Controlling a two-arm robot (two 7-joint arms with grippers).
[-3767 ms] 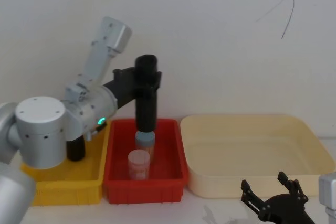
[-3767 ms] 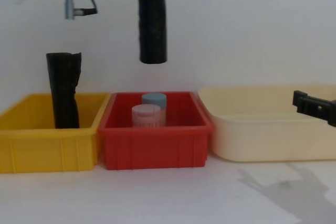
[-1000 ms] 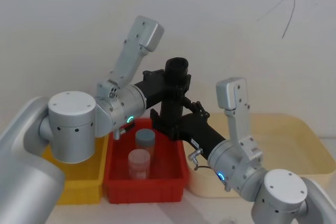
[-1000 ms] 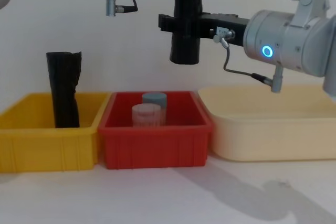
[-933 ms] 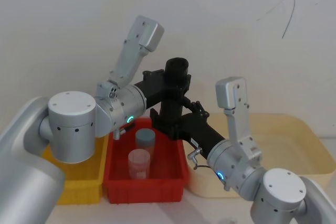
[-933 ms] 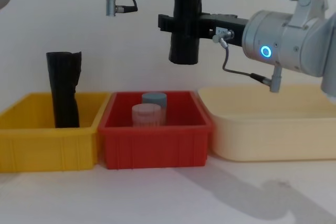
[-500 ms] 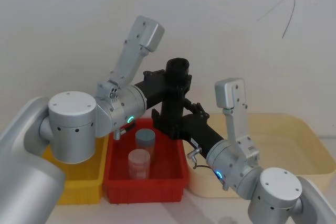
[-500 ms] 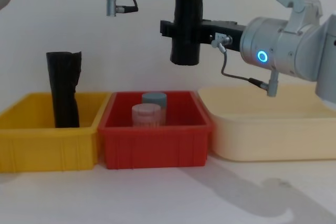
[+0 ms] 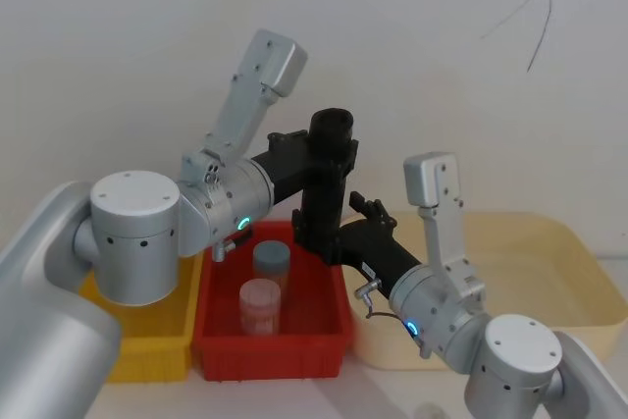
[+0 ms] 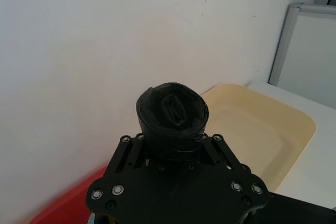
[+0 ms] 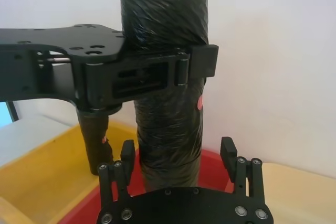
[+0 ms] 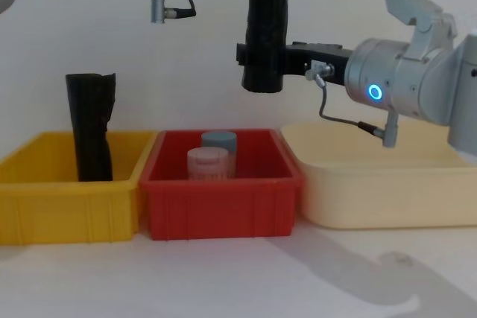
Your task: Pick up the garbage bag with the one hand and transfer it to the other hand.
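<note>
- Head view: the garbage bag [image 9: 324,188] is held upright in the air above the red bin [image 9: 270,348], pinched near its top by the left gripper [image 9: 329,152].
- In the left wrist view, the rolled top end of the garbage bag [image 10: 172,109] is seen standing out past the left gripper [image 10: 176,148], whose jaws are pressed against its sides.
- The right gripper [image 9: 329,235] is set at the lower part of the garbage bag, reached in from the side of the cream tray [image 9: 559,242].
- In the right wrist view, its fingers [image 11: 227,153] are seen spread, one on each side of the garbage bag [image 11: 168,119], and are not closed on it.
- In the chest view, the lower end of the garbage bag [image 12: 264,27] is seen well above two capped jars [image 12: 209,161] that are stood inside the red bin [image 12: 220,210].
- A ragged-topped black roll [image 12: 91,128] is stood upright in the yellow bin [image 12: 67,214], just beside the red bin on its left.
</note>
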